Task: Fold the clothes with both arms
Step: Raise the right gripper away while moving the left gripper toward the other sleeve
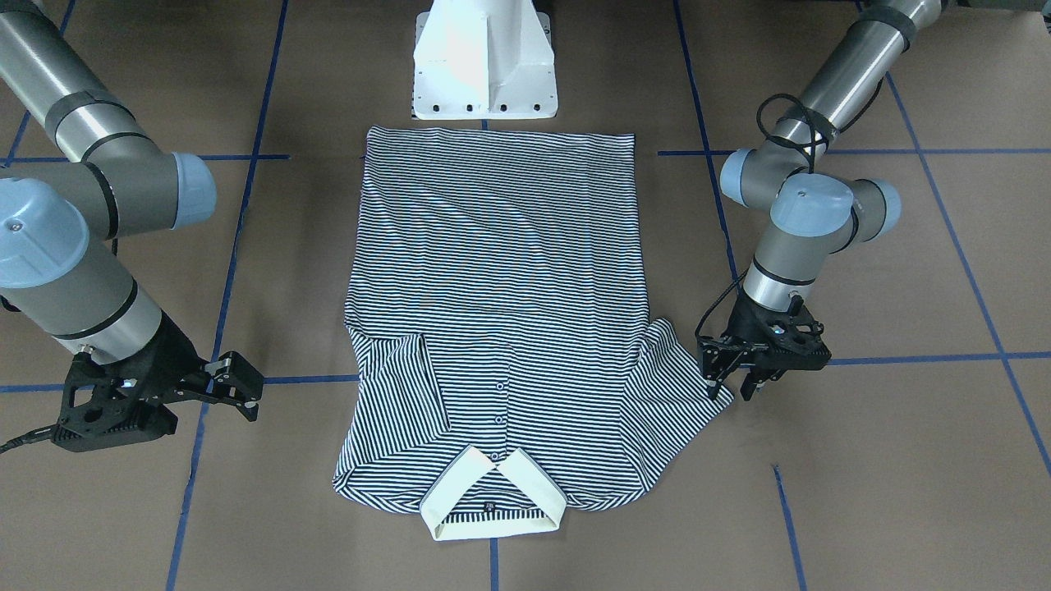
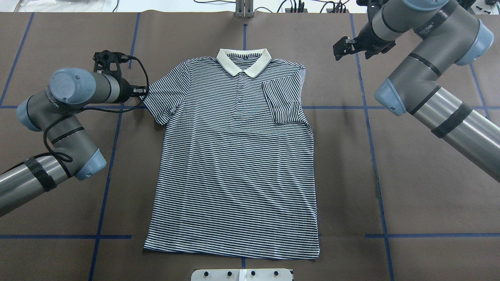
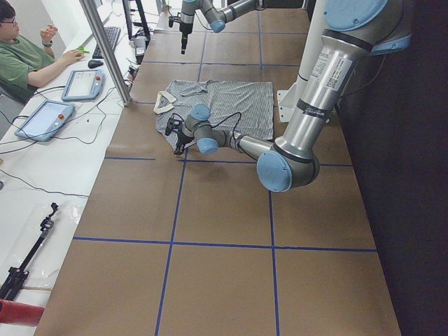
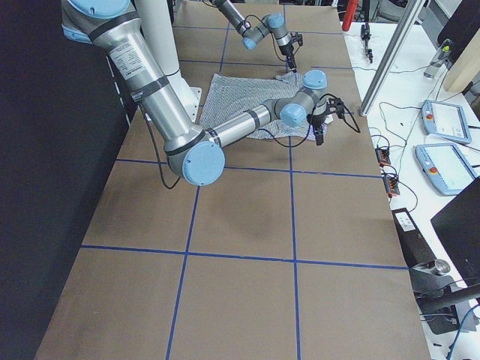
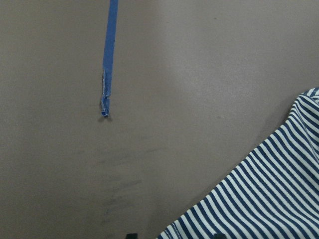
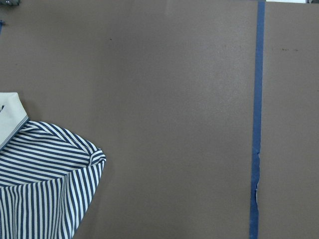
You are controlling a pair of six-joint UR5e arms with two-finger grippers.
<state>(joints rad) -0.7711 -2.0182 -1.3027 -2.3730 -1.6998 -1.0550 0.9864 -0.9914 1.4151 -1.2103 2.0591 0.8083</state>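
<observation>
My left claw (image 1: 733, 382): spread at sleeve (image 1: 677, 394) hem; I'd pinch the edge only, then fold inward.
My right claw (image 1: 240, 386): spread, empty, off the shirt (image 1: 501, 271).

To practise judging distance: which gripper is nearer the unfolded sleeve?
Left. The left gripper is at the edge of the sleeve; the right gripper is across the shirt.

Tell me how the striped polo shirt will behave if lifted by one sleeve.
Likely floppy: the polo shirt lies flat, one sleeve folded over its chest. Probably light: the fabric looks thin. Lifted, it would likely drape and drag, not rise whole.
</observation>
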